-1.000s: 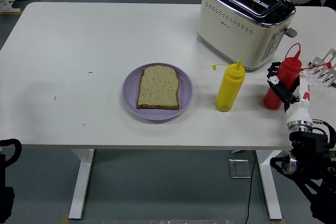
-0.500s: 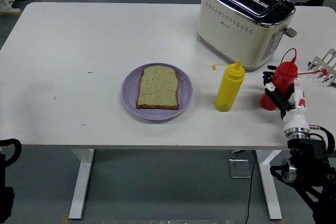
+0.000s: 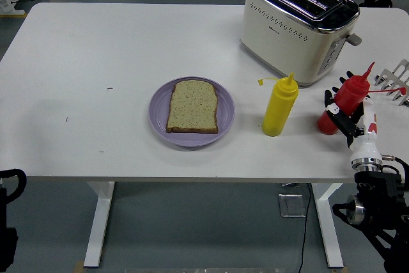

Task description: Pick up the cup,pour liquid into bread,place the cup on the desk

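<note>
In the head view, your right robot hand (image 3: 342, 112) is wrapping its black fingers (image 3: 330, 98) around the red squeeze bottle (image 3: 342, 101) near the tabletop's (image 3: 96, 49) right edge, clamped on its lower body. The bottle is leaning to the right, nozzle tipped toward the metal rack (image 3: 395, 82) at that edge, and its base looks barely clear of the surface, though you cannot be sure of that. The left arm (image 3: 7, 222) is resting below the near left corner; whether its fingers are spread or curled you cannot tell.

There is no cup here; the red bottle is serving as the vessel. To do this step well, straighten the bottle before carrying it and pass in front of the yellow squeeze bottle (image 3: 280, 105), which is standing between you and the bread slice (image 3: 193, 107). Keep your grip gentle, since soft plastic will likely squirt early if squeezed.

The bread is flat, square and speckled, lying on a round lilac plate (image 3: 161, 96) near the middle of the near edge. Both bottles are glossy and tapered. The toaster (image 3: 297, 27) at the far right is cream with chrome trim.
</note>
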Tool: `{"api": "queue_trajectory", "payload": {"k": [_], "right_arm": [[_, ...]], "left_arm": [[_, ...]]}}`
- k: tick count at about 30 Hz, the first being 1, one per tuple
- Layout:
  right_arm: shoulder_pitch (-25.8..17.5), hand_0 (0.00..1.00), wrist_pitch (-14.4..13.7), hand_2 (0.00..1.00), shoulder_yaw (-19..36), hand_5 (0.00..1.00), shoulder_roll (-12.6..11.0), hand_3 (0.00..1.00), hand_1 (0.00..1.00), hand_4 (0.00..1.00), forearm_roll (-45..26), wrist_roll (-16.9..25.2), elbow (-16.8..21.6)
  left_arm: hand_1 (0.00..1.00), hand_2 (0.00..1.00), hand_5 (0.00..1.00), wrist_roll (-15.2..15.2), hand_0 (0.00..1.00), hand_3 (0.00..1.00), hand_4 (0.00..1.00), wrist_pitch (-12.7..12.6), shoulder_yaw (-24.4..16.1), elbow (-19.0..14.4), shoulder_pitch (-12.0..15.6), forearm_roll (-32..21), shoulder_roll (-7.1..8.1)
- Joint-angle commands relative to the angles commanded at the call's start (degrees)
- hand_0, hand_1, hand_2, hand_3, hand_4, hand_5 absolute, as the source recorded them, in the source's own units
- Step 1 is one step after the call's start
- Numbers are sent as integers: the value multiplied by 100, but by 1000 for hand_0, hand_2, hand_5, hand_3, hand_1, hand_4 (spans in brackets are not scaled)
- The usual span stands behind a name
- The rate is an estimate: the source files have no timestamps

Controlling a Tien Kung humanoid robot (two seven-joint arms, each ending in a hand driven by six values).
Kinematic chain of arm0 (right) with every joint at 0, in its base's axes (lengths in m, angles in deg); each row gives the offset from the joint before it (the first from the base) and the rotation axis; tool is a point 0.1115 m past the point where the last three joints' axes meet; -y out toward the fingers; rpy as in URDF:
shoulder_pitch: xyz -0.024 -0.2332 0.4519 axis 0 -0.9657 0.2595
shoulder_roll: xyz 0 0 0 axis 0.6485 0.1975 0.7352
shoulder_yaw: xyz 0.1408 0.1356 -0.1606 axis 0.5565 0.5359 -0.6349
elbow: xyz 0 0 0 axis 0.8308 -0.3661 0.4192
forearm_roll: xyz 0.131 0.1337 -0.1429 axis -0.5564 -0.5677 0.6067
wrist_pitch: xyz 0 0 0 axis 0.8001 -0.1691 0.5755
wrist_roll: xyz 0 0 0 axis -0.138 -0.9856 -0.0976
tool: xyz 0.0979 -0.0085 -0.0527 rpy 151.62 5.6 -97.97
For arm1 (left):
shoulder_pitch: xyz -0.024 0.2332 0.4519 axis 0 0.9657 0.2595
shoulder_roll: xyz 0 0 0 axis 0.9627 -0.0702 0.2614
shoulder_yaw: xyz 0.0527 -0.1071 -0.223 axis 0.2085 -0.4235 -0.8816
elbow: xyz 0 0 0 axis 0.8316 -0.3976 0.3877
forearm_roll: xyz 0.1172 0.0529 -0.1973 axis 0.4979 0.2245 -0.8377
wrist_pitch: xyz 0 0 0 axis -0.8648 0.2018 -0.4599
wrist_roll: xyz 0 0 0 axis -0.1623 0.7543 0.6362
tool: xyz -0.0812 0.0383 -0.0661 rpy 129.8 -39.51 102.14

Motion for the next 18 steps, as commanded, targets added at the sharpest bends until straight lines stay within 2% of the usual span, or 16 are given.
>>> {"api": "queue_trajectory", "payload": {"k": [18], "right_arm": [[-118,889,-143,937,-49,188,-42,980,828,740,324,0,31]], "left_arm": [[728,730,998,-4,780,685,572,-1,42,2,31,1,0]]}}
